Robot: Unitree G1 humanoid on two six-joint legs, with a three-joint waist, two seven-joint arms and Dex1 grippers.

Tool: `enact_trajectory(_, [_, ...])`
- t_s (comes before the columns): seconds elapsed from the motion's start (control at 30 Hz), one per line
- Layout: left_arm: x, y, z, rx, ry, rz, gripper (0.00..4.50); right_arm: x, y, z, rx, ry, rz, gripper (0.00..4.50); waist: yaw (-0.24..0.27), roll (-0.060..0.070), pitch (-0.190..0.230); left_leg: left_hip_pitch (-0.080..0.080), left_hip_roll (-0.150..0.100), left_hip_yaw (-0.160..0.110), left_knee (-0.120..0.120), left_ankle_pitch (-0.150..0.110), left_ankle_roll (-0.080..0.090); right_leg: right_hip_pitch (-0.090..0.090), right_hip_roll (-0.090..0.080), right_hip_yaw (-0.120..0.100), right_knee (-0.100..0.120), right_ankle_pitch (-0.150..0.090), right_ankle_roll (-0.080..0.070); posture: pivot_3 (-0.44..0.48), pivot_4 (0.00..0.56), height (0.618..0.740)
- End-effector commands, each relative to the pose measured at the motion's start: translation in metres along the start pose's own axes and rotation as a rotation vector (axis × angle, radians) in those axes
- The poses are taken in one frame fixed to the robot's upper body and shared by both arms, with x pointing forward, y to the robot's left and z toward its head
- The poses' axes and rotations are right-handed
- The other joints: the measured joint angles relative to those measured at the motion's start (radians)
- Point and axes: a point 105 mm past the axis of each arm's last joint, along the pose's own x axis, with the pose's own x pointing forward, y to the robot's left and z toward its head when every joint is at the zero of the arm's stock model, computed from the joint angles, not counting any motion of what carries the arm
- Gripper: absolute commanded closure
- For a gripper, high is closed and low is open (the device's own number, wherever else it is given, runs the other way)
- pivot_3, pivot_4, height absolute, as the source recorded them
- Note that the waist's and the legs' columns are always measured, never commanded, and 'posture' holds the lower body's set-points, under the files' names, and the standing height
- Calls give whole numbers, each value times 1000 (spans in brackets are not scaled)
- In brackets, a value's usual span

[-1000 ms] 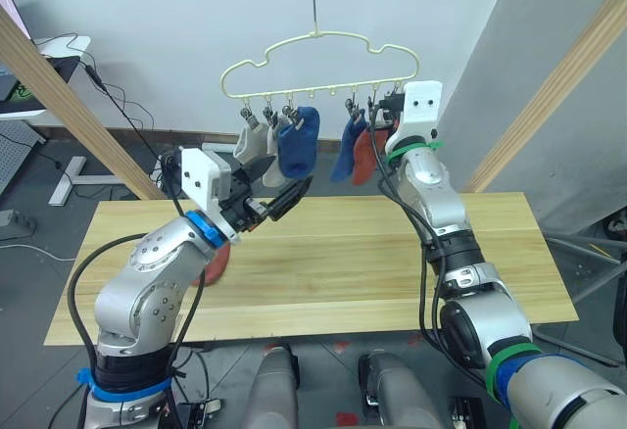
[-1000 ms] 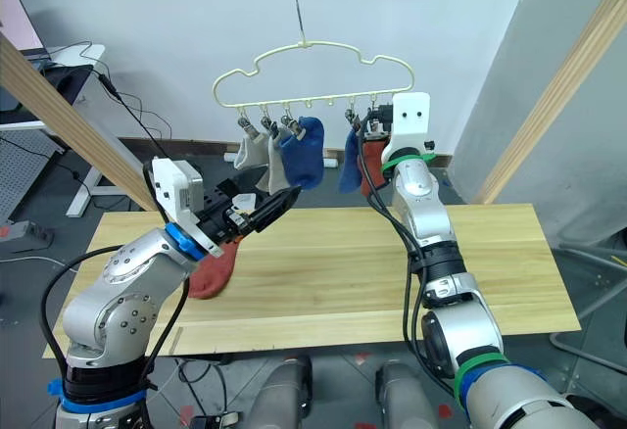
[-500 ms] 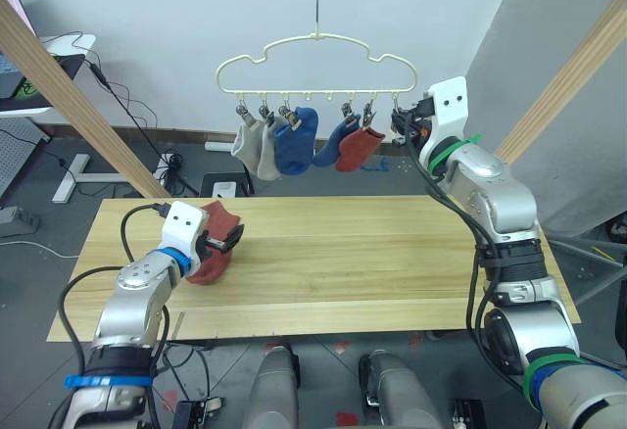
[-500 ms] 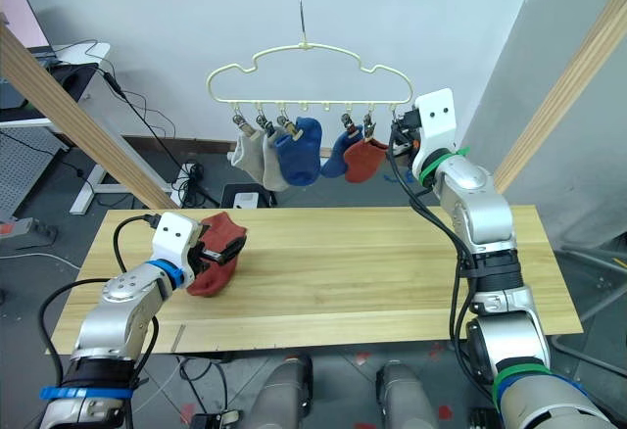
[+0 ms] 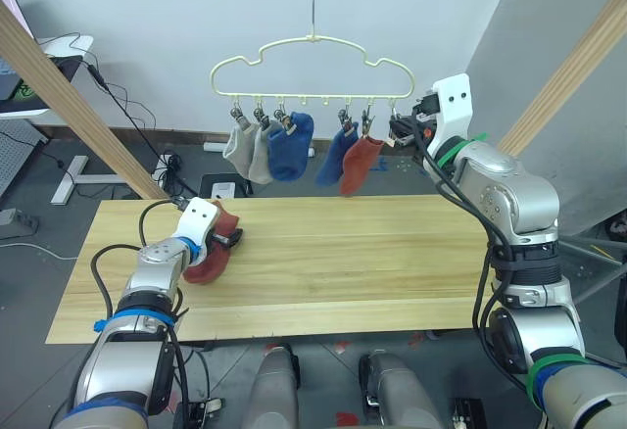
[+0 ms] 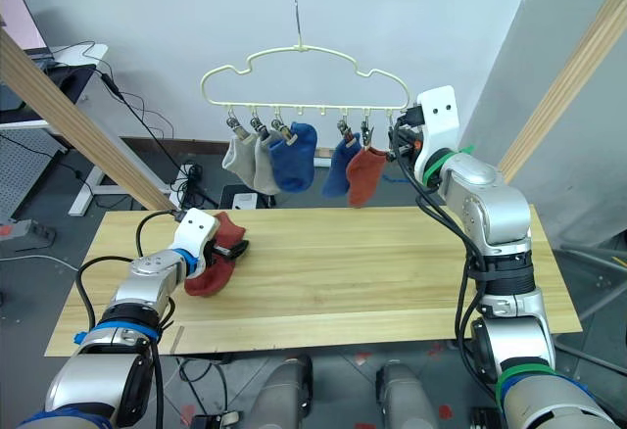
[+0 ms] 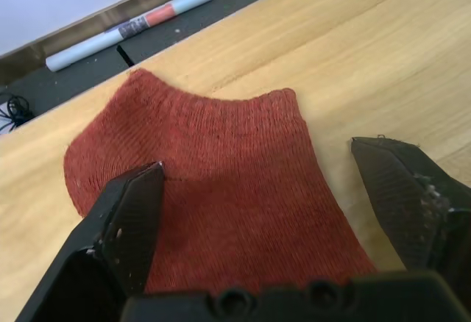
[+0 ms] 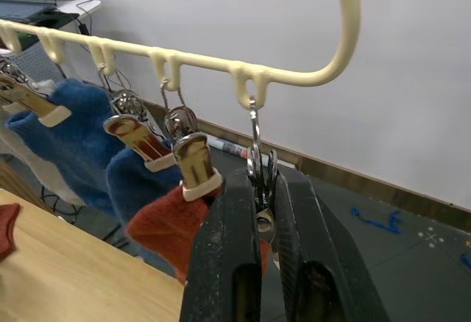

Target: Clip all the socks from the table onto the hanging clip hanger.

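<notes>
— Change since half a second ago?
— Left gripper (image 7: 272, 190) has come lower and nearer the rust-red ankle sock (image 5: 209, 251) lying at the left of the long light wooden plank table (image 5: 392, 262). Up on the pale-yellow cloud-shaped wire clip hanger (image 5: 312, 59), the hung rust-red sock (image 5: 358, 166) now droops more steeply, still slanting a little, and the hanger sits a little further left.

— What does the left wrist camera add?
— Its black fingers (image 7: 129, 212) are spread wide, one resting on the sock's fabric, the other over bare wood just beside the sock; nothing is pinched between them.

— And the right wrist camera?
— Right gripper (image 8: 263, 190) is closed on the small grey metal clip (image 8: 259, 171) hanging at the hanger's right end, the fingers squeezing it from both sides.

— Where are the other socks?
— Two light grey socks (image 5: 247, 153) and a blue sock (image 5: 290, 145) hang on the left clips; a second blue sock (image 5: 338, 156) hangs beside the hung red one, just left of the right gripper.
</notes>
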Motion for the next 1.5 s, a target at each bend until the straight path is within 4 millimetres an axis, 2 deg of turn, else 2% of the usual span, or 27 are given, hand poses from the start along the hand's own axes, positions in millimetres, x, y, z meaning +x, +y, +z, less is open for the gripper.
enact_trajectory(0.03, [-3,-5,-29,7,97,-32,398,-5,-3,14,0,-48,-14,4500,0,0,0,0,0,0,0,0,0,0,0,0,0,0,0,-8,266,740])
enact_trajectory(0.07, [-3,-7,-29,4,92,-41,570,-5,-3,14,3,-48,-16,4500,0,0,0,0,0,0,0,0,0,0,0,0,0,0,0,-8,266,740])
enact_trajectory(0.43, [0,-18,-13,9,22,-89,3660,-1,-4,13,30,-48,-14,4500,0,0,0,0,0,0,0,0,0,0,0,0,0,0,0,4,270,740])
enact_trajectory(0.53, [0,-28,2,-14,-44,-137,4484,-1,-7,14,48,-47,-15,4500,1,0,0,0,0,0,0,0,0,0,0,0,0,0,0,4,270,740])
enact_trajectory(0.63, [-3,-45,23,-41,-132,-225,4484,-1,-9,15,93,-42,-13,4500,2,0,0,0,0,0,0,0,0,0,0,0,0,0,0,-2,273,740])
enact_trajectory(0.7, [-11,-63,45,-68,-221,-310,4484,-2,-12,17,164,-37,-14,4500,2,0,0,-1,0,-1,0,0,0,0,0,-1,0,0,0,-2,273,740])
enact_trajectory(0.77, [-27,-82,78,-78,-371,-388,4484,-3,-16,22,259,-28,-12,4500,0,0,0,-1,0,-1,0,0,0,0,0,-1,0,0,0,-6,273,740])
enact_trajectory(0.87, [-53,-107,117,-111,-536,-468,4484,-7,-21,31,405,1,-7,4500,1,0,1,-1,0,-2,0,0,0,0,-1,-1,0,0,0,-6,273,740])
enact_trajectory(1.0, [-80,-137,149,-114,-675,-558,4484,-11,-18,35,529,59,24,4500,-3,0,1,-1,0,-1,0,0,0,1,-1,0,0,0,0,-6,273,740])
enact_trajectory(1.07, [-87,-146,157,-121,-707,-575,4484,-12,-16,36,574,77,32,4500,-5,0,1,-1,0,-1,0,0,0,1,-1,0,-1,0,0,-6,273,740])
enact_trajectory(1.17, [-99,-171,175,-114,-795,-621,4484,-14,-13,37,695,111,36,4500,-8,0,1,-1,0,-2,0,0,0,1,0,0,0,0,0,-27,269,740])
enact_trajectory(1.27, [-102,-186,183,-108,-834,-636,4484,-15,-9,39,768,123,39,4500,-10,0,1,-1,-1,-1,0,0,0,1,-1,0,-1,0,0,-27,269,740])
enact_trajectory(1.5, [-101,-198,187,-93,-857,-645,4484,-16,-2,42,845,138,32,4500,-23,0,1,-1,0,-2,0,0,0,1,0,0,-1,0,0,-36,260,740])
